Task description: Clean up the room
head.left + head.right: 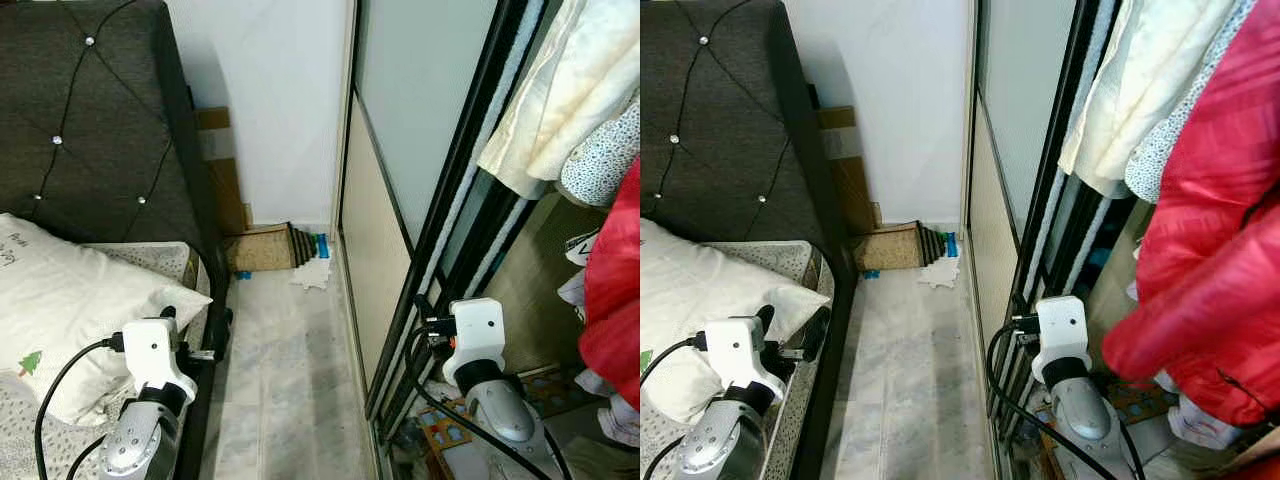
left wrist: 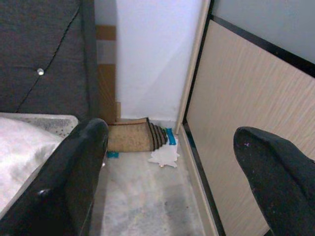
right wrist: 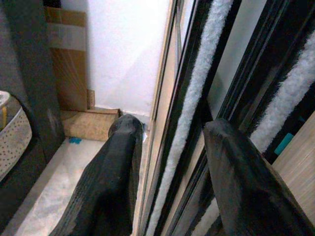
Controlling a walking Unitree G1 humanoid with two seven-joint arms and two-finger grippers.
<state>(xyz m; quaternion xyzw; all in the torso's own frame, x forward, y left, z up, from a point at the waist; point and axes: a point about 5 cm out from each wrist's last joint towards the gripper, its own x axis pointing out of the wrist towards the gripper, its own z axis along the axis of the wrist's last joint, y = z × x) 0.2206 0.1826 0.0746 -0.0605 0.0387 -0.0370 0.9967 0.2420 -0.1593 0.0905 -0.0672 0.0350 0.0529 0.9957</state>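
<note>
A bed (image 1: 60, 300) with a dark tufted headboard (image 1: 90, 110) is seen to the left, a sliding wardrobe door (image 1: 385, 210) to the right. At the far end of the floor strip (image 1: 290, 370) lie a rolled mat (image 1: 262, 247) and what is probably crumpled white paper (image 1: 313, 273). The left tool (image 2: 170, 162) is held wide and the right tool (image 3: 170, 162) partly open, both empty. The paper should be approached squarely, 1 tool lowered.
</note>
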